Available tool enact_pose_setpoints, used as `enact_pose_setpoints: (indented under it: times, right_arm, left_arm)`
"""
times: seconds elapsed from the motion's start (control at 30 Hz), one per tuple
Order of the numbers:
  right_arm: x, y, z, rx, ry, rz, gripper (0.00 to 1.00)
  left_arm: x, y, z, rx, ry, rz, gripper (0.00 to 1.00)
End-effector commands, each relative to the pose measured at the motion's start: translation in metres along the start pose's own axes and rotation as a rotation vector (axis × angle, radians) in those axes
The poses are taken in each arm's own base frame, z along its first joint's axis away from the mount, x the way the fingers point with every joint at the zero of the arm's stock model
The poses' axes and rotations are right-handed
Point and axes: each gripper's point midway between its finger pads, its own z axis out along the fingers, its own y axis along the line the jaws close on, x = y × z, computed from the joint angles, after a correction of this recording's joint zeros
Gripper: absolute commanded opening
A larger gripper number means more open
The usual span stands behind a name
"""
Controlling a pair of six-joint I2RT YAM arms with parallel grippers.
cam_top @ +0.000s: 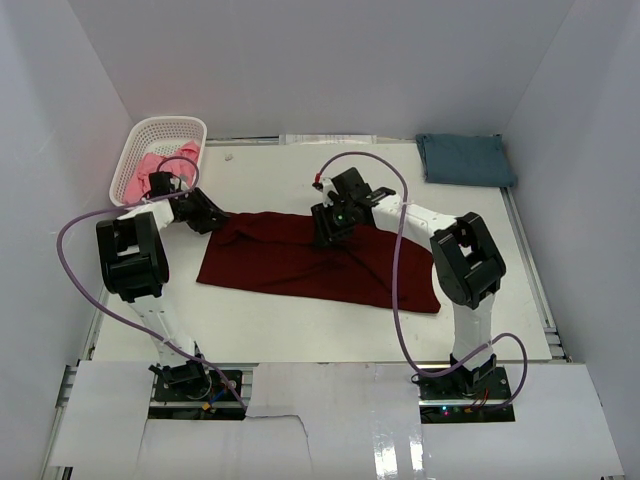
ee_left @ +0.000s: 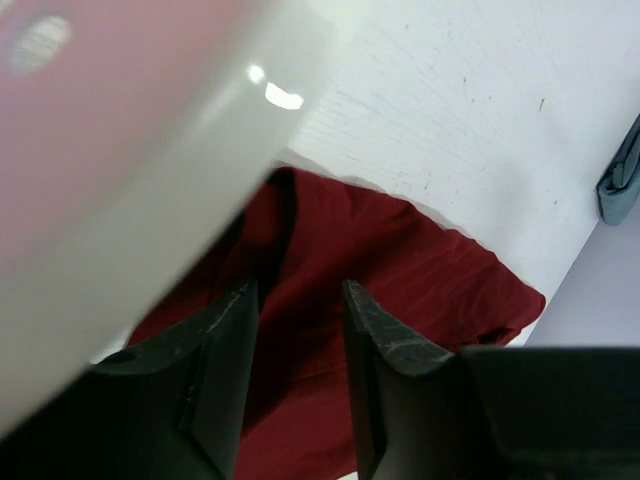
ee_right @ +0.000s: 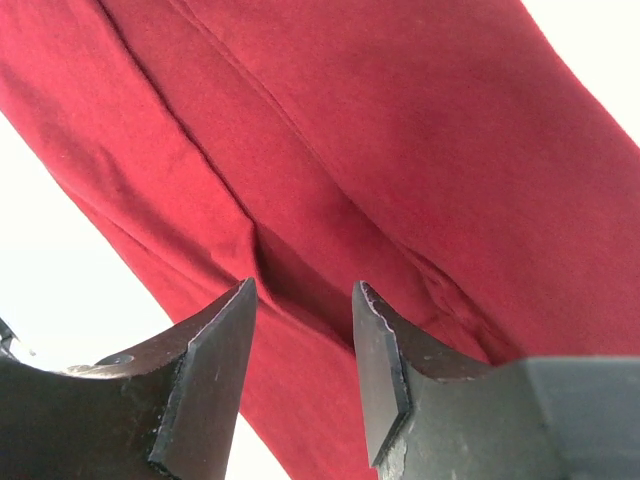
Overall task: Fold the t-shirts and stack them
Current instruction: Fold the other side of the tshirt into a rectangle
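Note:
The dark maroon t-shirt lies spread in a long band across the table's middle; it also shows in the left wrist view and fills the right wrist view. My left gripper is open at the shirt's far left corner, with cloth below its jaws. My right gripper is open just above a wrinkle at the shirt's far edge. The slate-blue t-shirt lies folded at the back right. The pink t-shirt sits in the white basket.
The white lattice basket stands at the back left, close to my left arm; its rim blurs across the left wrist view. White walls enclose the table on three sides. A purple cable loops off each arm.

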Motion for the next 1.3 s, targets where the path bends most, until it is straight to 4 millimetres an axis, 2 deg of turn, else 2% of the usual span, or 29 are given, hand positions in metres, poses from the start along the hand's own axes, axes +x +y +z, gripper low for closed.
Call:
enact_pose_setpoints:
  times: [0.0, 0.13, 0.3, 0.4, 0.63, 0.77, 0.83, 0.9, 0.93, 1.03, 1.1, 1.13, 1.17, 1.23, 1.27]
  right_arm:
    - [-0.011, 0.019, 0.011, -0.044, -0.016, -0.037, 0.49]
    - [-0.007, 0.023, 0.018, -0.052, 0.002, -0.043, 0.49]
    - [-0.005, 0.022, 0.020, -0.044, 0.005, -0.045, 0.49]
    - [-0.008, 0.024, 0.016, -0.042, -0.014, -0.057, 0.49]
    - [-0.008, 0.024, 0.013, -0.038, -0.021, -0.059, 0.49]
    - [-0.008, 0.022, 0.008, -0.022, -0.027, -0.062, 0.49]
    - [-0.006, 0.014, 0.005, 0.024, -0.034, -0.059, 0.49]
    - [-0.012, 0.002, -0.006, 0.104, -0.069, -0.053, 0.49]
    - [-0.007, -0.004, -0.008, 0.124, -0.067, -0.043, 0.49]
    - [-0.014, -0.019, -0.028, 0.202, -0.115, -0.030, 0.53]
    - [-0.015, -0.026, -0.043, 0.234, -0.144, -0.023, 0.57]
    - [-0.016, -0.028, -0.048, 0.242, -0.156, -0.024, 0.59]
    - [-0.016, -0.032, -0.057, 0.256, -0.168, -0.022, 0.60]
    - [-0.015, -0.041, -0.067, 0.290, -0.180, -0.007, 0.60]
    - [-0.010, -0.045, -0.072, 0.311, -0.177, -0.004, 0.61]
  left_arm:
    - [-0.023, -0.028, -0.016, 0.056, -0.063, 0.052, 0.48]
    - [-0.025, -0.030, -0.016, 0.065, -0.061, 0.054, 0.39]
    - [-0.021, -0.024, -0.010, 0.057, -0.045, 0.054, 0.36]
    - [-0.023, -0.022, -0.009, 0.052, -0.047, 0.062, 0.23]
    - [-0.032, -0.021, -0.008, 0.029, -0.068, 0.089, 0.06]
    - [-0.040, -0.021, -0.010, 0.003, -0.094, 0.112, 0.05]
    - [-0.045, -0.018, -0.012, -0.025, -0.106, 0.125, 0.06]
    - [-0.049, -0.019, -0.014, -0.042, -0.117, 0.137, 0.06]
    - [-0.051, -0.019, -0.015, -0.049, -0.124, 0.145, 0.07]
    - [-0.059, -0.019, -0.019, -0.072, -0.146, 0.153, 0.09]
    - [-0.062, -0.021, -0.021, -0.080, -0.156, 0.163, 0.15]
    - [-0.063, -0.021, -0.021, -0.083, -0.158, 0.165, 0.20]
    - [-0.065, -0.019, -0.022, -0.097, -0.164, 0.169, 0.35]
    - [-0.069, -0.021, -0.024, -0.111, -0.169, 0.174, 0.43]
    - [-0.071, -0.021, -0.027, -0.122, -0.177, 0.178, 0.51]
